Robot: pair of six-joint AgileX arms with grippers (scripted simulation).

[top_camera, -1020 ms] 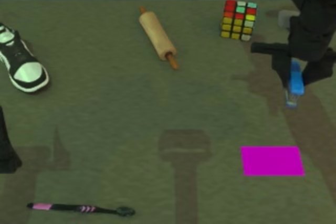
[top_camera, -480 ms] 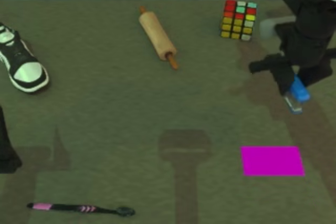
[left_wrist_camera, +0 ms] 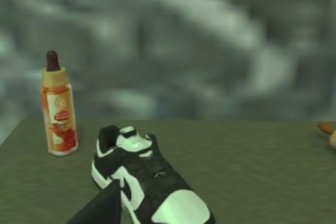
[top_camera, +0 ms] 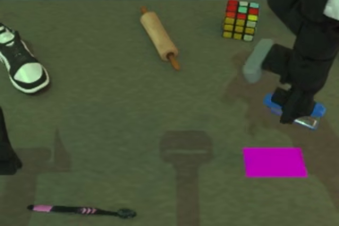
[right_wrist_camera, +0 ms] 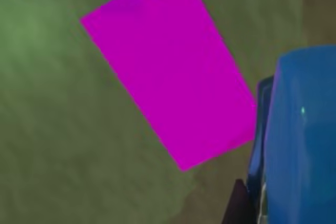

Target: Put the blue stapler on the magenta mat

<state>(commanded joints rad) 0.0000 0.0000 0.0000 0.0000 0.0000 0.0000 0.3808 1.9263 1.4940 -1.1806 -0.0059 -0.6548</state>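
Blue stapler (top_camera: 271, 104) in right tool (top_camera: 293, 114), above table.

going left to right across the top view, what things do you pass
black-and-white sneaker → pink-and-black toothbrush → rolling pin → Rubik's cube → magenta mat → blue stapler, held in the right gripper

**Surfaces you are looking at**

Your blue stapler (top_camera: 317, 110) looks like glossy plastic, with a metallic grey tip. The magenta mat (top_camera: 274, 162) is flat and matt. At 12 o'clock, the rolling pin (top_camera: 158, 35) reads as smooth wood. The table (top_camera: 106, 120) looks felt-like and slightly rough.
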